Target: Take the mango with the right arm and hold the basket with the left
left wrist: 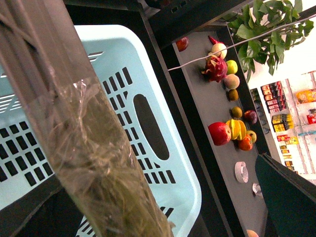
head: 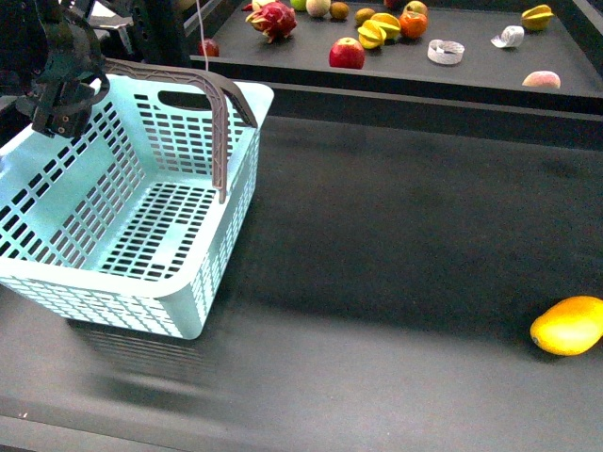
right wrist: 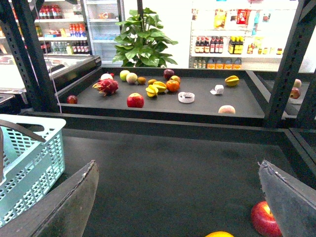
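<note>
Right pincer [right wrist: 177, 163] is wide open w/ nothing in it: its two dark fingers sit at the lower left and lower right corners of the right wrist view, bare tabletop btwn them. It doesn't show in the front view at all. Mango [head: 568, 325] lies on the dark table [head: 396, 245] at the lower right edge of the front view, well apart from the basket [head: 141, 226]; in the right wrist view only its top peeks in at bottom centre [right wrist: 219, 234]. Main risk, imo: a red apple [right wrist: 264, 219] sits near the mango, toward the lower right of that view, so a descent that drifts that way could close on the wrong fruit or knock it into the mango. Second risk: the mango is smooth and oval, so an off-centre pinch prob. squirts it out or rolls it, and it is already close to the frame edge. Left pincer [head: 61, 108] is at the basket's far rim, upper left of the front view. Can't tell if it is clamped on rim or handle [head: 221, 122], since the left wrist view only gives the brown handle across the basket and a dark finger at each lower corner. If that hold is loose, the basket may slide or tip. Shelf [head: 471, 71] of other fruit at top is well away, no issue.
</note>
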